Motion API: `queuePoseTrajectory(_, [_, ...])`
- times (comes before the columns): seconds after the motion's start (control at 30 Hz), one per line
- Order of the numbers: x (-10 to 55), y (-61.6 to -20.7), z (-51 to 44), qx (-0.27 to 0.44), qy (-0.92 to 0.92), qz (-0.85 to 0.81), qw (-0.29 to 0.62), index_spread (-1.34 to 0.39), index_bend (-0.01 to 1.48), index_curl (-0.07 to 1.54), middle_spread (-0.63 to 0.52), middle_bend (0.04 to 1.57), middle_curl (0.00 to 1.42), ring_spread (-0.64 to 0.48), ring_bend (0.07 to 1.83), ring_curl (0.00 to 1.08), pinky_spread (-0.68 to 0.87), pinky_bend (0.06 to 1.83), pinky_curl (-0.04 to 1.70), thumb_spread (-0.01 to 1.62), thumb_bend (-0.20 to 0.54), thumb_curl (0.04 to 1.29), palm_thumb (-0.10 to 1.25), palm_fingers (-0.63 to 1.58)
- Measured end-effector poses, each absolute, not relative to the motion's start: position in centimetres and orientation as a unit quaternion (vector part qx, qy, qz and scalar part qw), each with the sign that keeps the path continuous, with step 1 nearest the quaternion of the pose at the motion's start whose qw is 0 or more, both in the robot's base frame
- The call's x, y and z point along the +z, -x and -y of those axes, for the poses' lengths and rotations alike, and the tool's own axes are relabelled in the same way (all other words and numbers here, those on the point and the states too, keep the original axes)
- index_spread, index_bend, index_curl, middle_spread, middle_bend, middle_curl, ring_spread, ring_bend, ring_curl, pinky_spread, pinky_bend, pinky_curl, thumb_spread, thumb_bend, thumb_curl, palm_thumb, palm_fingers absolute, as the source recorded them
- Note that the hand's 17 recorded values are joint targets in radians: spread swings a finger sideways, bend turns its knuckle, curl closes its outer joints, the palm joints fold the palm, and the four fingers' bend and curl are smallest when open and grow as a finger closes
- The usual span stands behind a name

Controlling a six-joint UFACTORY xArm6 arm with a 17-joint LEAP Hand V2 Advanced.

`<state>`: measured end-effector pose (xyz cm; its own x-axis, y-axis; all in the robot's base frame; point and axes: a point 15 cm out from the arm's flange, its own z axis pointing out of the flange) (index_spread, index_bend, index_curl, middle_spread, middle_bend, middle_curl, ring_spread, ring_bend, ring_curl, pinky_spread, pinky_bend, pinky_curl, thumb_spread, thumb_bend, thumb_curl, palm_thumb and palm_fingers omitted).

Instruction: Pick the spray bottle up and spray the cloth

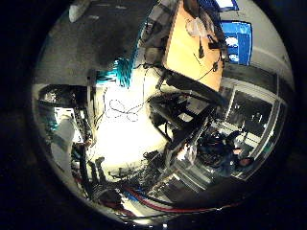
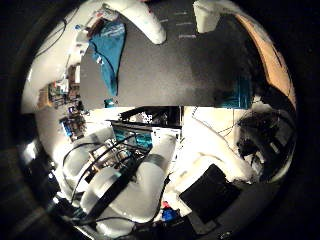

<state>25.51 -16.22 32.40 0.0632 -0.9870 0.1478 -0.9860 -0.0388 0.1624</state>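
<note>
Thumb-side palm view shows white objects standing on a dark table [image 2: 190,70], the hand holding nothing. A teal cloth [image 2: 111,52] lies on it near ten o'clock. I cannot make out the spray bottle.

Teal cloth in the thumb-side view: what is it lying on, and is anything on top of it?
The teal cloth lies on the dark table, near its edge. Nothing rests on it. I cannot make out the spray bottle.
</note>
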Motion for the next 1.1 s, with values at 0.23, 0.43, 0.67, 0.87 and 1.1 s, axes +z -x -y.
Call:
queuePoseTrajectory(0.23, [32.1,-25.8,15.4,-0.012,-0.718,0.690,0.088,-0.38,0.34,0.40,-0.03,0.24,0.36,0.16,0.18,0.13,0.38,0.18,0.26,1.21,-0.015,0.29,0.75,0.26])
queuePoseTrajectory(0.43, [32.0,-26.7,16.3,-0.004,-0.691,0.722,0.036,-0.37,0.28,0.39,-0.03,0.23,0.35,0.15,0.19,0.15,0.38,0.19,0.26,1.21,-0.018,0.28,0.73,0.30])
queuePoseTrajectory(0.67, [32.2,-28.1,16.7,0.010,-0.682,0.731,-0.005,-0.35,0.19,0.38,-0.04,0.22,0.36,0.14,0.19,0.17,0.38,0.19,0.26,1.21,-0.023,0.27,0.65,0.30])
queuePoseTrajectory(0.87, [31.0,-28.6,16.4,-0.006,-0.665,0.744,-0.064,-0.34,0.17,0.36,-0.03,0.21,0.35,0.13,0.20,0.19,0.38,0.20,0.27,1.20,-0.019,0.26,0.60,0.33])
queuePoseTrajectory(1.1, [29.6,-29.5,14.6,-0.041,-0.645,0.745,-0.164,-0.33,0.17,0.33,-0.03,0.22,0.36,0.10,0.22,0.21,0.38,0.20,0.28,1.19,-0.018,0.26,0.57,0.35])
